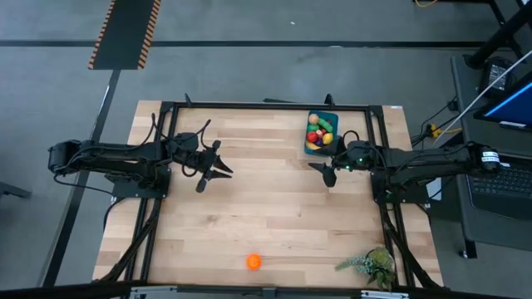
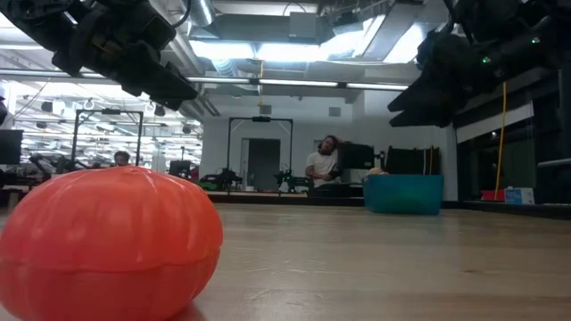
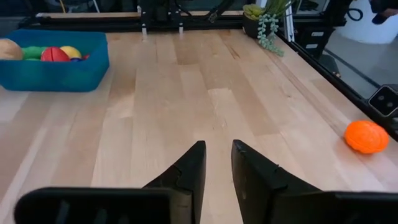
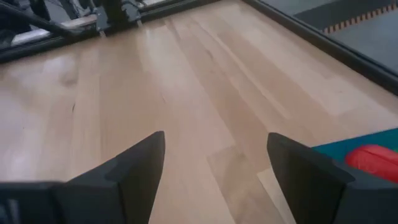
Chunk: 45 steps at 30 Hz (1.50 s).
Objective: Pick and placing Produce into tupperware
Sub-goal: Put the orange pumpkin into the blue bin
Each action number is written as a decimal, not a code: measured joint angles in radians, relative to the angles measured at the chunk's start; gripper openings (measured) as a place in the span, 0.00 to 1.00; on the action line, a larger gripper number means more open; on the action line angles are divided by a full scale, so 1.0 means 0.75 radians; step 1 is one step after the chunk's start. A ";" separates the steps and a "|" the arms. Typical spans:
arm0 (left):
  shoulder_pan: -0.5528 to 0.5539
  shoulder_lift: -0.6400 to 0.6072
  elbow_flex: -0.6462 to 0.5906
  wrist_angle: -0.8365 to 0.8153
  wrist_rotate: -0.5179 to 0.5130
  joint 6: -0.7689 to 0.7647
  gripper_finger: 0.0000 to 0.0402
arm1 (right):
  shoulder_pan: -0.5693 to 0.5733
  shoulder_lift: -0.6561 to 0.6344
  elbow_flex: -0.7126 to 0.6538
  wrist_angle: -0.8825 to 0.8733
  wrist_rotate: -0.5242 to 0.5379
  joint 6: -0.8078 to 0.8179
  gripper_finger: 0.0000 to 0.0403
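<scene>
— While the low view is half filled by one orange piece (image 2: 107, 239) pressed up close to the lens, what can you make out behind it?

— Only the tub (image 2: 403, 193) far across the table (image 2: 375, 259), its contents hidden by the wall. Both arms are cut off at the top edge there, dark shapes, fingertips showing.

— And from above?

— Much clearer. That orange piece (image 1: 253, 262) sits alone near the front edge, well apart from everything. The tub (image 1: 321, 133) is at the back right, heaped with produce (image 1: 318, 134), too small to sort.

— Left gripper (image 1: 223, 171)?

— Over bare wood, left of centre. Its wrist camera shows the fingers (image 3: 188, 171) nearly together, a narrow gap, nothing between them. That view also catches the orange piece (image 3: 366, 136) off to one side and the tub (image 3: 53, 61) with red, yellow and green pieces inside.

— Right gripper (image 1: 326, 172)?

— Just in front of the tub. Fingers (image 4: 134, 163) spread wide, empty, with only a corner of the tub (image 4: 348, 148) and one red piece (image 4: 373, 159) creeping in. A plant sprig (image 1: 371, 265) lies at the front right corner.
</scene>
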 joint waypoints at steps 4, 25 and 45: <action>0.000 0.000 0.000 0.000 0.000 -0.040 0.15 | 0.000 0.000 0.000 0.000 -0.002 -0.031 0.71; -0.446 0.000 0.000 -0.061 -0.294 -0.137 0.01 | 0.001 0.001 0.001 0.037 -0.046 0.040 0.71; -0.940 0.259 0.213 -0.163 -0.766 -0.408 0.06 | 0.001 0.001 0.001 0.035 -0.057 0.107 0.71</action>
